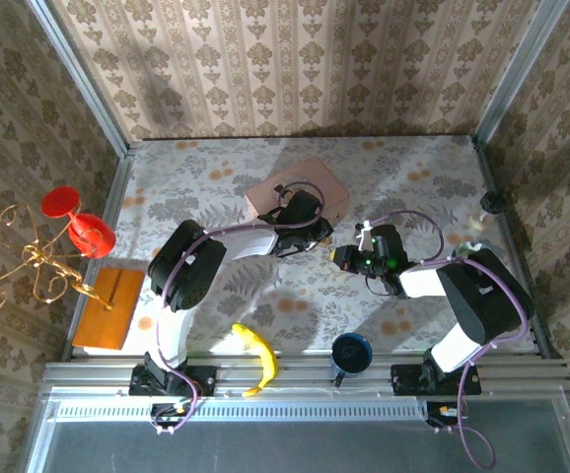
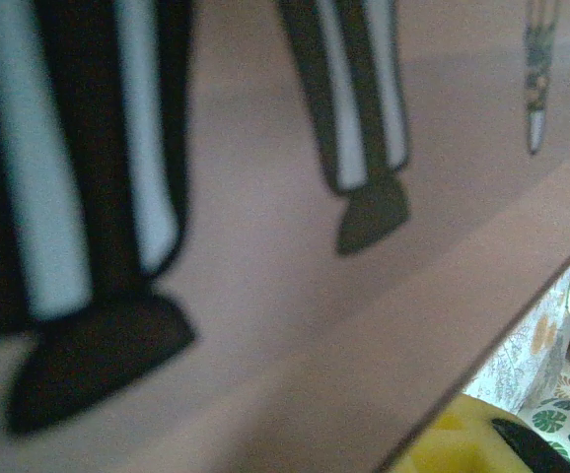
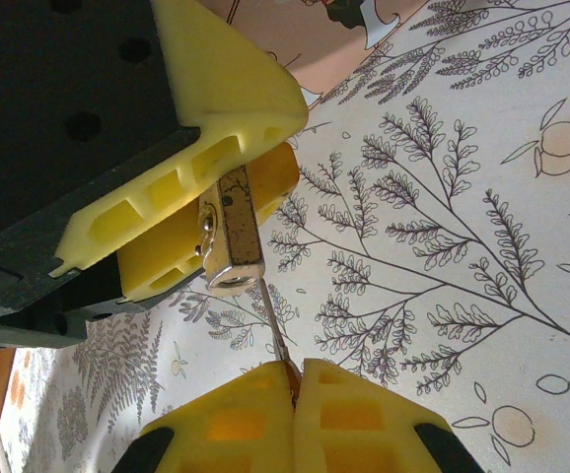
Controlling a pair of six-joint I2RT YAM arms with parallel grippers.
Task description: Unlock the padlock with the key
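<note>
Right wrist view, centre-left of frame: padlock (image 3: 234,236) is held off the tabletop (image 3: 463,246), pinched between the yellow jaws of the left gripper (image 3: 265,168). The jaws are closed on its upper body and its lower end is exposed. Likely reason: one arm steadies the lock in the air so the other can work the key.

Right gripper (image 3: 293,379), bottom centre: jaws pressed shut on the key (image 3: 273,330), with only the thin blade sticking out.

Padlock's long axis runs near vertical in the frame, leaning slightly. Its keyhole end points down toward the right jaws.

Key's long axis runs up and slightly left, nearly in line with the lock. Its tip meets the lock's lower face. How deep it sits, cannot tell.

Top view: both grippers meet mid-frame, just below the pink box (image 1: 275,192).
</note>
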